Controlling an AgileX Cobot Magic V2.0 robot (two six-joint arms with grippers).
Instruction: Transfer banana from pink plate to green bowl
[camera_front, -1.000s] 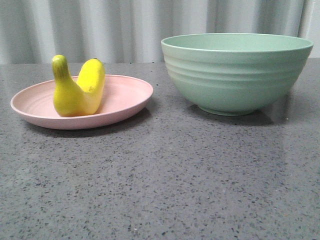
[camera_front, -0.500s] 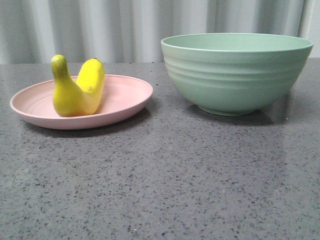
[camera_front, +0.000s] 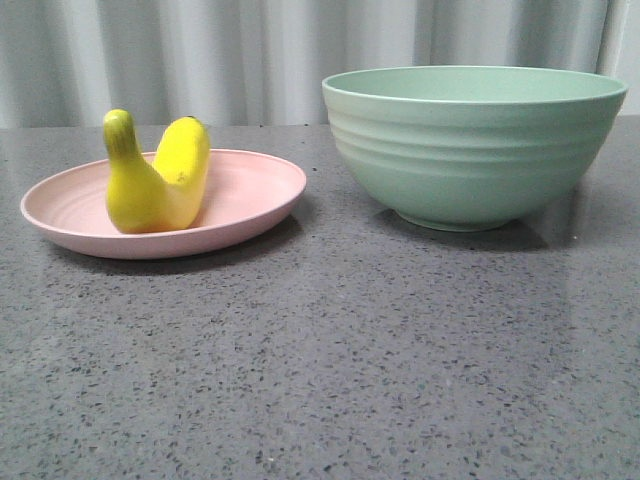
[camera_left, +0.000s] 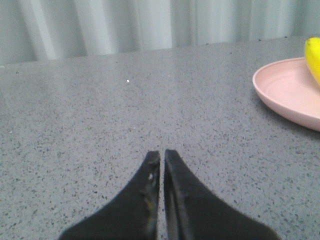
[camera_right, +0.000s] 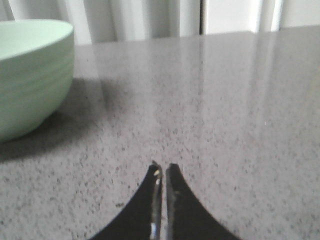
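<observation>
While both arms' fingers (camera_left: 161, 155) (camera_right: 163, 167) sit pressed together holding nothing, the glossy curved banana (camera_front: 155, 180) lies on the matte pink plate (camera_front: 250, 200), ridged mint green bowl (camera_front: 470, 150) at three o'clock, on speckled grey bench (camera_front: 330, 370) before pleated curtain (camera_front: 250, 55).

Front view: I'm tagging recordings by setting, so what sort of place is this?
Probably a staged tabletop test setup: a speckled grey stone-like counter, a pale pleated curtain as backdrop, and only a shallow pink plate with a banana on it and a ridged mint-green bowl.
</observation>
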